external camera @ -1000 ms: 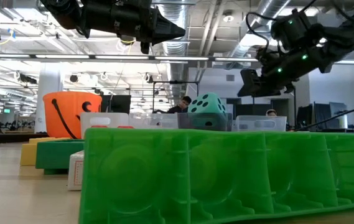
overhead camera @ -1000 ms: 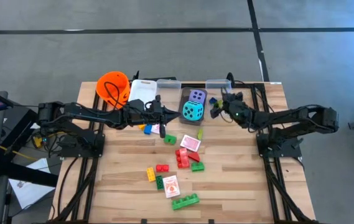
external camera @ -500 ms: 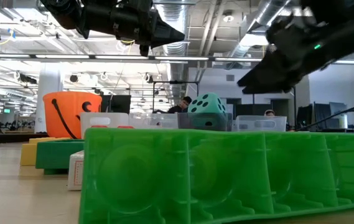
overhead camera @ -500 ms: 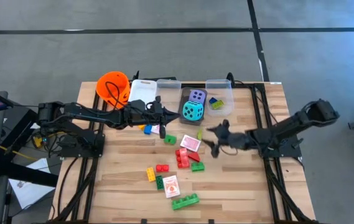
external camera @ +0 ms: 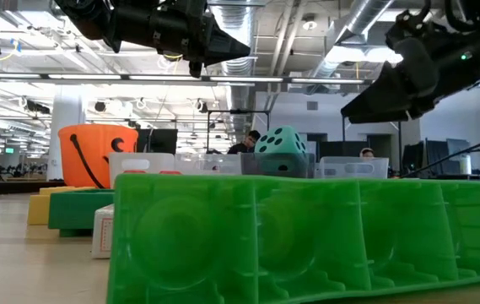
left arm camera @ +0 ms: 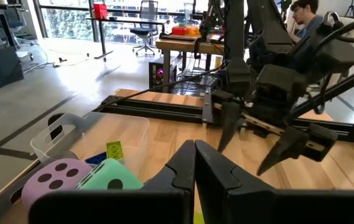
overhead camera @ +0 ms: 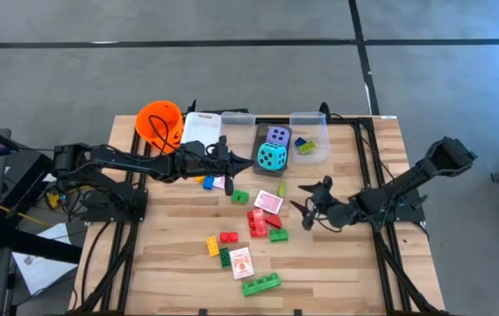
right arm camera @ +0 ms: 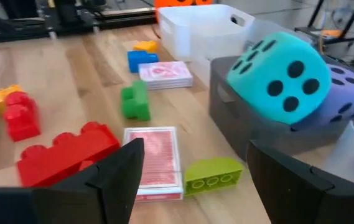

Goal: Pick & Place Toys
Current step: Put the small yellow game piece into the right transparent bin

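The toys lie spread over the middle of the wooden tabletop (overhead camera: 345,272): a teal die (overhead camera: 272,157) and a purple die (overhead camera: 278,135) sit together in a dark box (overhead camera: 260,140) near the far edge, with a pink-white card (overhead camera: 268,201) just in front of them and a small lime brick (right arm camera: 213,175) beside that card. Toward the near edge lie red bricks (overhead camera: 257,220), a green brick (overhead camera: 278,234), a yellow brick (overhead camera: 213,246), a second card (overhead camera: 241,262) and a long green brick (overhead camera: 261,283) nearest the near edge. A blue brick (overhead camera: 302,141) and a yellowish one rest inside a clear bin (overhead camera: 308,134) at the far edge, next to the dark box with the dice. The right claw (overhead camera: 309,201) hangs low over the tabletop just right of the red bricks and card, its fingers spread wide with nothing between them. The left claw (overhead camera: 226,161) hovers near the teal die, over a yellow and blue brick pair (overhead camera: 207,182), its fingers pressed together and empty.
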`<state>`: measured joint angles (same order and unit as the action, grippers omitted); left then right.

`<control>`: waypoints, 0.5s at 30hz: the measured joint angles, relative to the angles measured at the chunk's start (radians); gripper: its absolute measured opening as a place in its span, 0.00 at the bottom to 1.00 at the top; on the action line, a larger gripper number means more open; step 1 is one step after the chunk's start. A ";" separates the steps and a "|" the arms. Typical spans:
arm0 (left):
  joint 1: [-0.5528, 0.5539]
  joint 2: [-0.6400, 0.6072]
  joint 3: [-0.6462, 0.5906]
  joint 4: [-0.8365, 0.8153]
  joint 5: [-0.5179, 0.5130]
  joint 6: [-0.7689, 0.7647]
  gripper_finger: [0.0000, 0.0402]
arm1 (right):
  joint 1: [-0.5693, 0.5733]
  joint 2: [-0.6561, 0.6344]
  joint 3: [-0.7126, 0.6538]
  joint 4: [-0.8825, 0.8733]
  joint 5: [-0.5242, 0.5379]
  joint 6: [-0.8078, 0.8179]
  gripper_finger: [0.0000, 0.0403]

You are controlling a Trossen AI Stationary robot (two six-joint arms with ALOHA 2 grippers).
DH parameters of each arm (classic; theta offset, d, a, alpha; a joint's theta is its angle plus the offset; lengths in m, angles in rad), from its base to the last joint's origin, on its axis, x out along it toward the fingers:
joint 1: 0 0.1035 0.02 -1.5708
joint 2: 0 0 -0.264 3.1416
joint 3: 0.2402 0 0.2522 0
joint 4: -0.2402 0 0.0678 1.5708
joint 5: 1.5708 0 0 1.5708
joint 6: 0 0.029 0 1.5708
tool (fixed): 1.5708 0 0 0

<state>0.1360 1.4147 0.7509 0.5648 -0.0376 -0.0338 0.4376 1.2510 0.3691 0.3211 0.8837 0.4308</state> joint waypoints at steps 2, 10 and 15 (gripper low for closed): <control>0.000 0.000 0.000 0.000 0.000 0.000 0.00 | -0.010 0.006 0.000 -0.003 -0.002 0.014 0.69; -0.001 0.000 0.000 -0.066 0.000 0.002 0.00 | -0.014 0.166 -0.001 0.122 -0.021 0.015 0.69; -0.001 0.000 0.000 -0.082 0.000 0.001 0.00 | -0.014 0.335 0.000 0.312 -0.022 0.015 0.69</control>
<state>0.1349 1.4147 0.7509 0.4831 -0.0376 -0.0326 0.4232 1.5863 0.3691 0.6330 0.8616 0.4454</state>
